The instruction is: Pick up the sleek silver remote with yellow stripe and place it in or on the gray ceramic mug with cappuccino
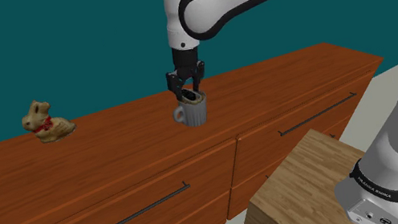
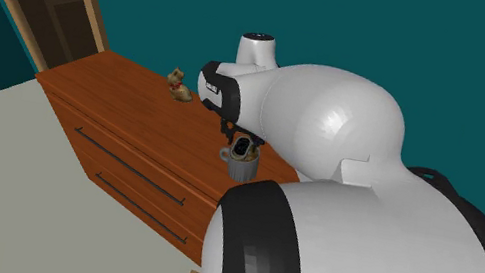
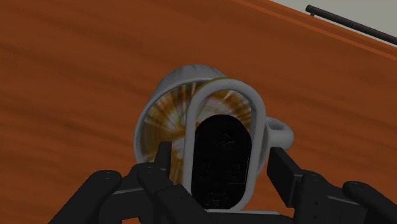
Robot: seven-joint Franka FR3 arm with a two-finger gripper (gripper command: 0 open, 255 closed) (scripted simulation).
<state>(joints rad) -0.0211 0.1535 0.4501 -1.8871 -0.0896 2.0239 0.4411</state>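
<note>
Grey-rimmed, black-faced oblong remote (image 3: 222, 159) lies across the mouth of the grey ceramic mug (image 3: 147, 124) of cappuccino, set toward the handle side of the cup. No yellow stripe can be made out on it. The all-black two-finger gripper (image 3: 221, 154) hangs directly over the mug, its fingers (image 3: 163, 159) parted to either side of the remote. A sliver of gap shows at each finger, so the remote appears unheld. The placing is judged done, bar the withdrawal.

Risks: the gap at the handle-side finger is narrow. Any sideways drift on retreat would likely catch the remote's edge and lever it off, or tip the mug and spill the drink. The remote rests about level with the rim, yet a jolt could topple it. A straight lift upward is advisable.

Clearances: the mug sits about mid-depth on the reddish-brown wooden dresser top (image 1: 113, 144), away from the front edge. A tan rabbit figurine (image 1: 46, 122) lies well apart, toward the shoulder view's left. Room above and around the mug is open.
</note>
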